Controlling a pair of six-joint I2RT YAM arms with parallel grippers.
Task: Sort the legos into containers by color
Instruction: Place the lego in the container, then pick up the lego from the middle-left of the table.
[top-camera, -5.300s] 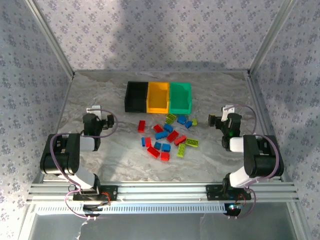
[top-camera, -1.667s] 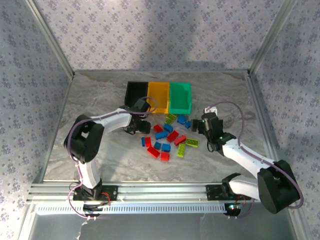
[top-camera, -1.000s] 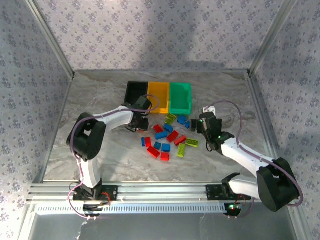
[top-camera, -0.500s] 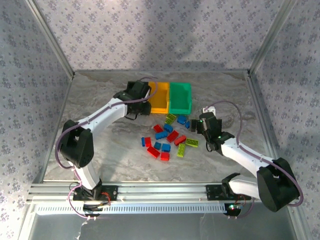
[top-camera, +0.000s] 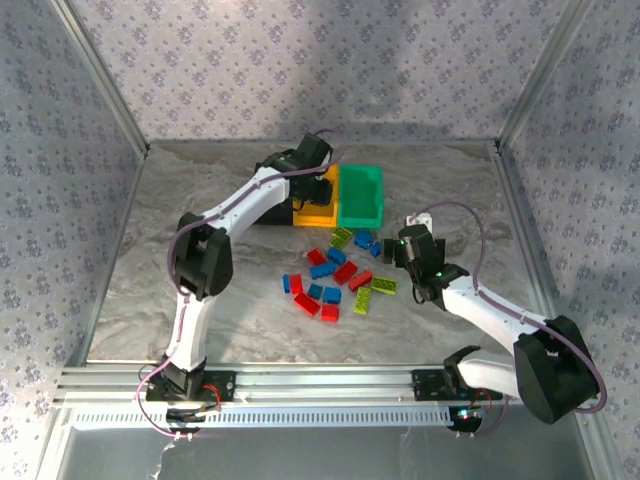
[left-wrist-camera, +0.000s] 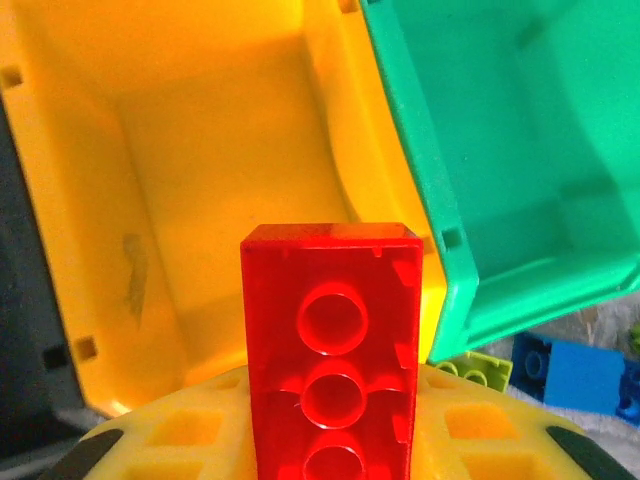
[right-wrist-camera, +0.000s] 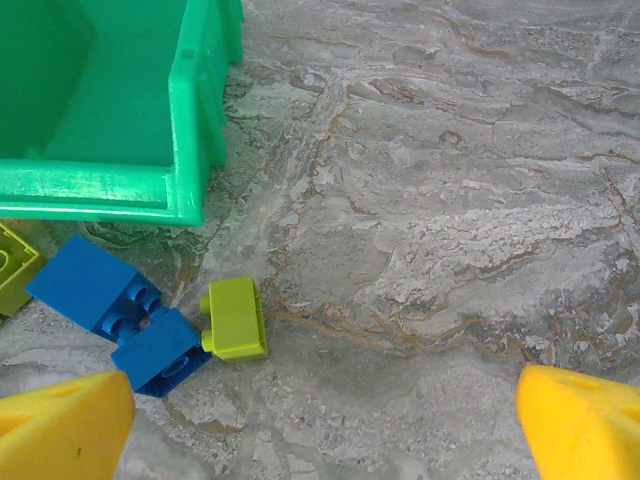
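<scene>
The left gripper (top-camera: 320, 188) has swung from the pile (top-camera: 335, 275) to above the yellow-orange bin (left-wrist-camera: 60, 200), clamped on a red lego (left-wrist-camera: 332, 350). The right gripper (right-wrist-camera: 320, 425) hangs wide open near a lime lego (right-wrist-camera: 236, 318) on the tabletop (right-wrist-camera: 450, 200). Step: delivery; next, the red lego likely needs releasing squarely inside.

Cannot see lower end of red brick (left-wrist-camera: 330, 350): cropped by bottom edge of left wrist view. Noted black bin (left-wrist-camera: 20, 320) as a sliver at left edge there; overhead, mostly behind left arm (top-camera: 245, 200). Found right fingers (right-wrist-camera: 60, 425) clipped at bottom corners. Cannot count studs on overhead bricks (top-camera: 345, 272): too small.
</scene>
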